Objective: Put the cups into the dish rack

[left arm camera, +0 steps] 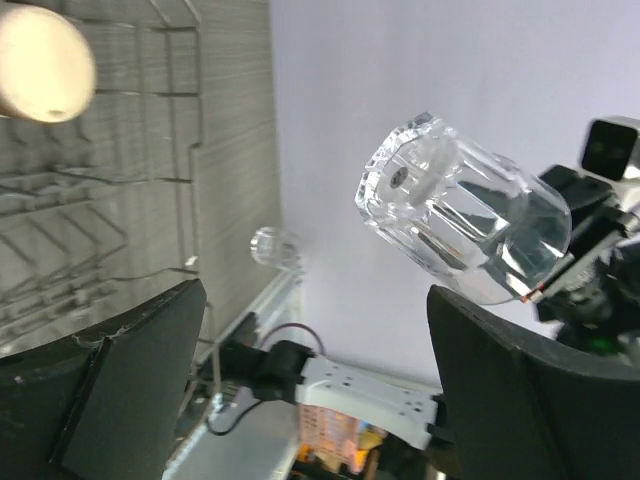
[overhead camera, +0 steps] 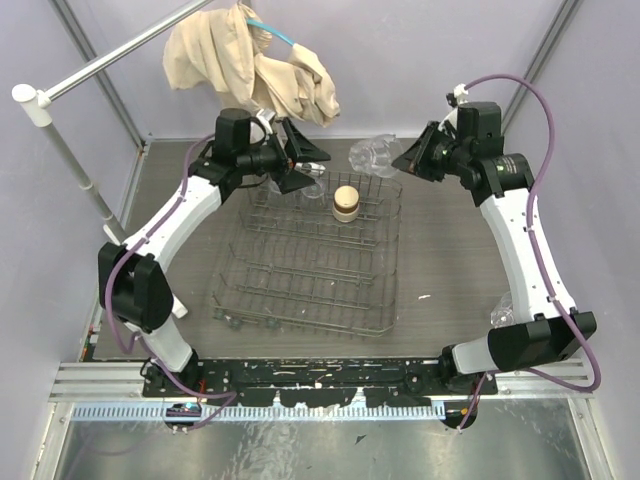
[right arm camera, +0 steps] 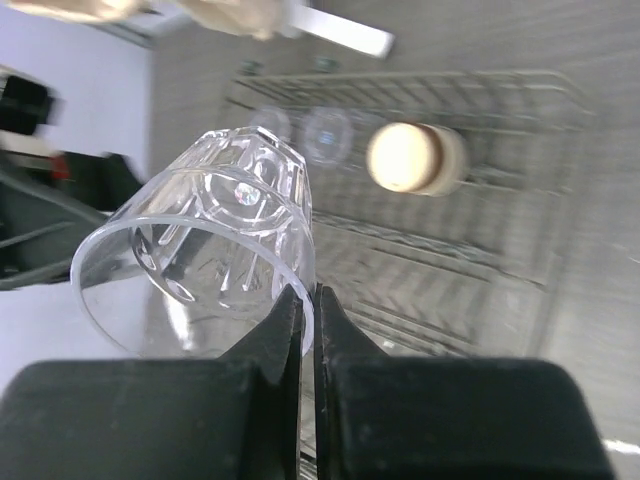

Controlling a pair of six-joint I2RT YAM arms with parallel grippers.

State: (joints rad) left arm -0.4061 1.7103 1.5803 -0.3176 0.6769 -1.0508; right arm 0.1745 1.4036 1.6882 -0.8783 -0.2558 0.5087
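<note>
cloth: beige, crumpled, draped over a teal hanger, beyond and left of the left claw | hanger: teal, poking from the cloth's top | table: grey woodgrain | white fleck: on the table, well to the near side of the right claw

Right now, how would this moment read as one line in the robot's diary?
right end effector: shut on clear tumbler by rim, in air | left end effector: open, empty, over dish rack far side | tan cup: standing in rack
</note>
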